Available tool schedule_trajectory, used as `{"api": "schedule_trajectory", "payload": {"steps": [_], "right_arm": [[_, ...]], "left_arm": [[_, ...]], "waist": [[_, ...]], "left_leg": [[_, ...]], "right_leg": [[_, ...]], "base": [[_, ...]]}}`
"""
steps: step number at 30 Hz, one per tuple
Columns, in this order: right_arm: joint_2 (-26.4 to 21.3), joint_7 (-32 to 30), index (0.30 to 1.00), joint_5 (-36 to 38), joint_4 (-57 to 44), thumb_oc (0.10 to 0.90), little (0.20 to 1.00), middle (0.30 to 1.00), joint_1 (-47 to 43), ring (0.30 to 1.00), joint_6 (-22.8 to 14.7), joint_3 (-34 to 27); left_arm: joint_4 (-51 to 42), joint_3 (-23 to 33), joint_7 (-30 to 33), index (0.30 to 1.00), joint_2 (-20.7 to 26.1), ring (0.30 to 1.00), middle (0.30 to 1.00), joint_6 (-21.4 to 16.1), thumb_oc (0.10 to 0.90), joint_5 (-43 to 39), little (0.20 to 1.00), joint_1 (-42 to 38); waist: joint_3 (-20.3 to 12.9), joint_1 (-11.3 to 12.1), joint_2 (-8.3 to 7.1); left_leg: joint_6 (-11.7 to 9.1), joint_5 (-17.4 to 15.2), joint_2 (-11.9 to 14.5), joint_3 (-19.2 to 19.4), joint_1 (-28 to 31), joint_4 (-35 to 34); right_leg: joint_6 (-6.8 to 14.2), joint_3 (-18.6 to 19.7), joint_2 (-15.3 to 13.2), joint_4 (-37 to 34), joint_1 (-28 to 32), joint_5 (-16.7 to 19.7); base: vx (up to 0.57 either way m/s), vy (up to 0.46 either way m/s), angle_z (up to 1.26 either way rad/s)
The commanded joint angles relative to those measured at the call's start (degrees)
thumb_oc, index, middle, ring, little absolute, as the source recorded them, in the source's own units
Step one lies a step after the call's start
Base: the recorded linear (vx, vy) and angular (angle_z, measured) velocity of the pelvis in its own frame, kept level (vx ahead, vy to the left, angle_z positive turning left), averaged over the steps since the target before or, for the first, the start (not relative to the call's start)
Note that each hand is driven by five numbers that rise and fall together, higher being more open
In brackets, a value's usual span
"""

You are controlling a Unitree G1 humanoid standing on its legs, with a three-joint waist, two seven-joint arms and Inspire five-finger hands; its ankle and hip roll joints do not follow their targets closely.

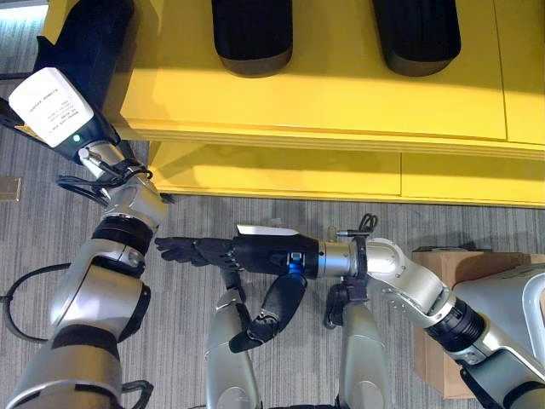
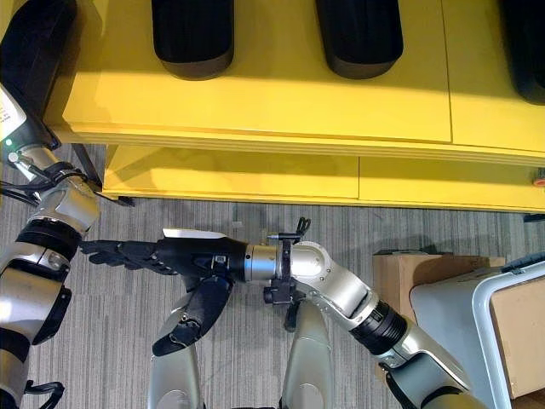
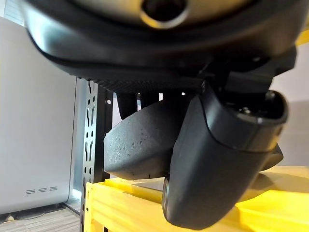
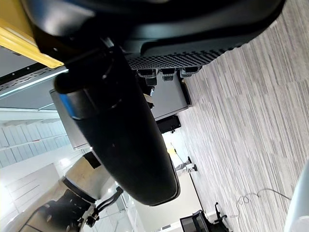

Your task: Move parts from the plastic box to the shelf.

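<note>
Right hand (image 1: 247,253) flat, fingers straight, left hand (image 3: 212,159) at shelf (image 1: 341,94)

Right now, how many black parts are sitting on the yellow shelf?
3 for sure in the right eye view: a left part, a middle part and a right-edge part. The left hand holds a fourth at the shelf.

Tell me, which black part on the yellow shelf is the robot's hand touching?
The leftmost black part, at the shelf's corner: the left hand rests on it. The others sit alone.
</note>
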Motion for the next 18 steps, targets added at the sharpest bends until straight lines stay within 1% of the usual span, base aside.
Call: {"api": "schedule_trajectory", "payload": {"steps": [1,6,12,18], "right_arm": [[3.7,1.4,1.0,3.6,-4.1,0.9,1.0,1.0,-3.7,1.0,-5.7,-2.6],[4.3,2.0,1.0,3.1,-4.2,0.9,1.0,1.0,-3.5,1.0,-4.6,-3.1],[4.2,1.9,1.0,3.1,-4.3,0.9,1.0,1.0,-3.2,1.0,-4.5,-3.0],[4.4,2.9,1.0,1.9,-4.3,0.9,1.0,1.0,-2.9,1.0,-3.9,-2.7]], "left_arm": [[-0.5,-4.8,-1.3,0.3,1.2,0.3,0.3,-3.5,0.4,2.1,0.3,-8.2],[-1.4,-4.6,-1.2,0.3,0.5,0.3,0.3,-3.1,0.4,3.2,0.3,-8.1],[-1.8,-4.9,-1.2,0.3,0.0,0.3,0.3,-2.3,0.4,3.3,0.3,-9.1],[-1.4,-4.7,-1.3,0.3,-0.1,0.3,0.3,-2.2,0.4,0.1,0.3,-9.8]], "waist": [[-1.0,-1.2,1.45],[-1.2,-1.3,1.67],[-1.5,-1.3,1.79],[-1.4,-1.5,1.76]], "left_leg": [[-3.2,-7.1,3.6,-9.1,4.6,0.5],[-3.2,-7.0,3.7,-8.9,4.9,0.4],[-3.2,-6.9,3.8,-8.8,5.1,0.4],[-3.3,-6.8,3.8,-8.6,5.7,0.3]], "right_leg": [[3.0,3.9,0.4,-10.0,3.6,5.5],[2.9,3.9,0.4,-10.3,4.2,5.6],[2.6,3.6,0.6,-10.7,4.5,5.7],[2.5,3.5,0.8,-10.6,5.2,5.3]], "base": [[0.0,0.0,0.0],[0.0,0.0,0.0],[0.03,-0.008,-0.01],[0.02,-0.001,-0.02]]}}
